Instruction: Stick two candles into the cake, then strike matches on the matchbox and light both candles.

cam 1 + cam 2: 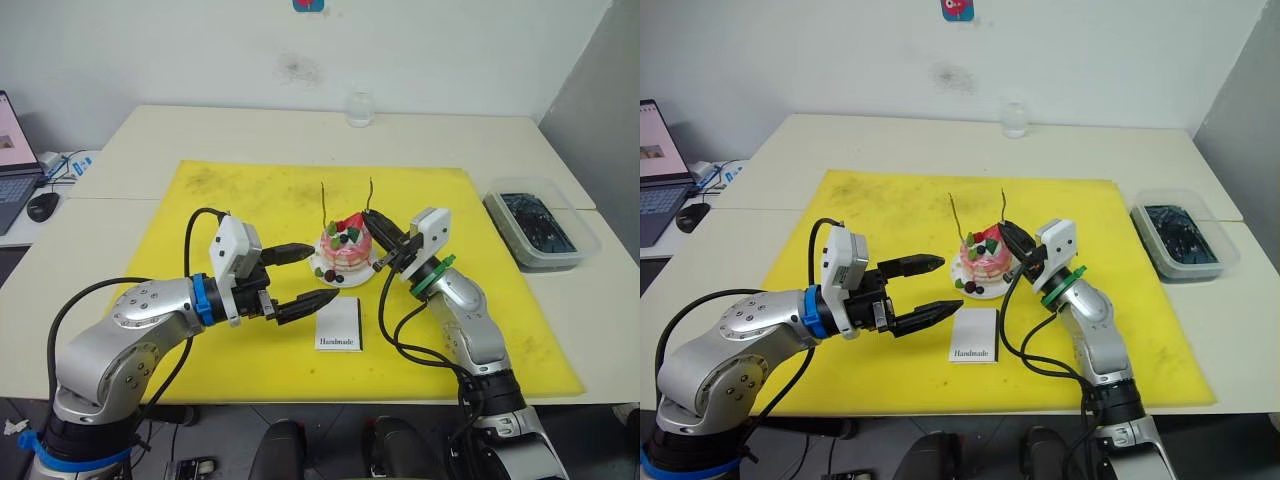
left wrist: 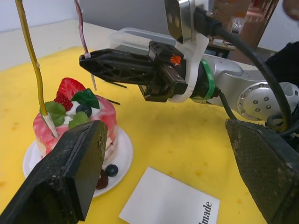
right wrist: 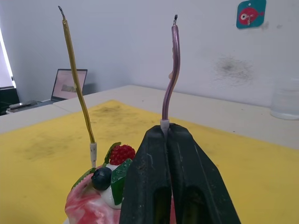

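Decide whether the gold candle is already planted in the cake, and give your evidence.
Planted. The gold candle stands upright, its white base sunk into the top of the cake, with no end effector touching it.

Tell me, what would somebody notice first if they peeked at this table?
Probably the little pink cake in the middle of the yellow mat, with one long thin candle standing up out of it. The right hand is shut on the base of the purple candle, and the left hand waits open beside the cake, just above the white matchbox.
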### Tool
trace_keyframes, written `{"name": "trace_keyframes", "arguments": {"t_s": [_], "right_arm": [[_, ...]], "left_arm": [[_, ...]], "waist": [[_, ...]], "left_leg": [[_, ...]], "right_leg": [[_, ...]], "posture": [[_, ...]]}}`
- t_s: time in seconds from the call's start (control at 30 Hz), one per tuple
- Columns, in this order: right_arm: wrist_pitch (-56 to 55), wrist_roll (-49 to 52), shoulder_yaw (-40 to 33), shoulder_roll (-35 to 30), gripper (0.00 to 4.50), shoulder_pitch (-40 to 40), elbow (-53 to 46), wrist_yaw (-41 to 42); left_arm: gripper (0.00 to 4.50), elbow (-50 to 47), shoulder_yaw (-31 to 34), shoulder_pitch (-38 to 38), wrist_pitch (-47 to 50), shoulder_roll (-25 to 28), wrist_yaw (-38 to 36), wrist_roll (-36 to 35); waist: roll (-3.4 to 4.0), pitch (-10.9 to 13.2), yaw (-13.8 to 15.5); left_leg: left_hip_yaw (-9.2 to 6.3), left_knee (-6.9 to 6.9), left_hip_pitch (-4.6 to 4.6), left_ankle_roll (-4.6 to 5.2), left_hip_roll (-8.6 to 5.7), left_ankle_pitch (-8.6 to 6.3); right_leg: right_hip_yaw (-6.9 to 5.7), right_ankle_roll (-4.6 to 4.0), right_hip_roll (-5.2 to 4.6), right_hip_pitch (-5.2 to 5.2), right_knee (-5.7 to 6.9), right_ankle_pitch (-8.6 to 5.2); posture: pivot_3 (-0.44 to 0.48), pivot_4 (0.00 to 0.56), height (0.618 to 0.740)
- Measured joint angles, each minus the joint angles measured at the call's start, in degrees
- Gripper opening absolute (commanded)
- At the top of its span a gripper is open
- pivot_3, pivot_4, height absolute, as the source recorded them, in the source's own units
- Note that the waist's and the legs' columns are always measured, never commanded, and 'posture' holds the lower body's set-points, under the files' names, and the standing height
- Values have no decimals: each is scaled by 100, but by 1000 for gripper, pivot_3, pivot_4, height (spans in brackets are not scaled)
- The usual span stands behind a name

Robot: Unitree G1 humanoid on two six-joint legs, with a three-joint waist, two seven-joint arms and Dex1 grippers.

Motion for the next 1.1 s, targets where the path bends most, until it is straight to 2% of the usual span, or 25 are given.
{"name": "trace_keyframes", "arguments": {"t_s": [1.1], "right_arm": [[-849,-347,136,240,50,442,510,-237]], "left_arm": [[4500,192,-223,-143,-84,34,-143,61]], "waist": [[0,0,-3]], "left_leg": [[-1,-1,1,0,1,0]], "right_leg": [[0,0,-7,0,-1,0]], "posture": [[0,150,740]]}}
